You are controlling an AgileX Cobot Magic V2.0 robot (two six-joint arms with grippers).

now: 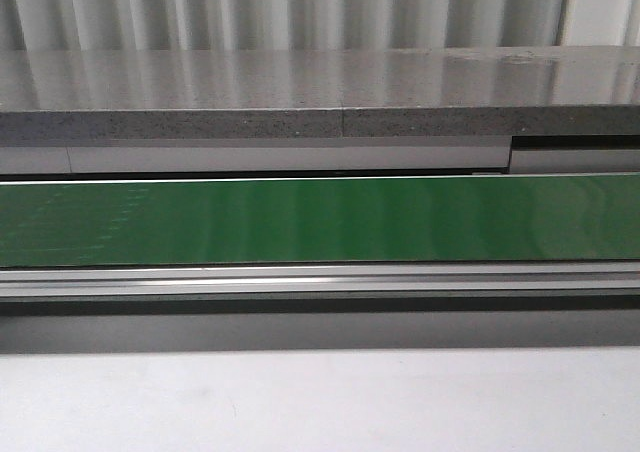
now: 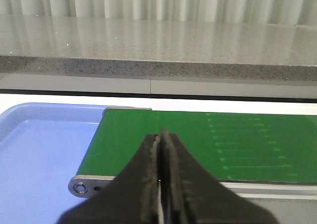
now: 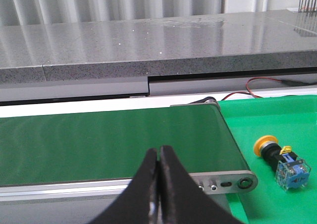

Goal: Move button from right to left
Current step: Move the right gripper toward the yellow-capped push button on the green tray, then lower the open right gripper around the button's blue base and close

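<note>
a green belt point(image 1: 320, 220) runs straight across the front view from 9 o'clock to 3 o'clock, its surface bare, with a silver rail point(image 1: 320, 280) along its near edge and a grey speckled stone ledge point(image 1: 300, 97) behind it. neither arm shows in this view.

seen from the right wrist, the right gripper point(image 3: 158, 157) hangs over the near edge of the belt point(image 3: 114, 140), its dark fingers point(image 3: 147, 184) pressed together and holding nothing. the button point(image 3: 282, 159) lies on its side on a bright green surface point(image 3: 277, 125) past the belt's rounded end, toward 3 o'clock from the gripper and well apart from it. its yellow cap point(image 3: 263, 145) faces 10 o'clock, toward the belt's end, and its blue and clear body point(image 3: 293, 170) trails toward 4 o'clock. a red wire point(image 3: 257, 87) loops along the far side of the green surface, below the ledge.

seen from the left wrist, the left gripper point(image 2: 161, 140) is likewise clenched on nothing, its fingers point(image 2: 148, 179) closed over the near edge of the belt point(image 2: 198, 144) close to the belt's other end. a blue tray point(image 2: 39, 149) sits beside that end, at 9 o'clock from the gripper, the belt's corner roller point(image 2: 80, 188) overlapping its edge. faint pale markings dot the belt toward 3 o'clock.
</note>
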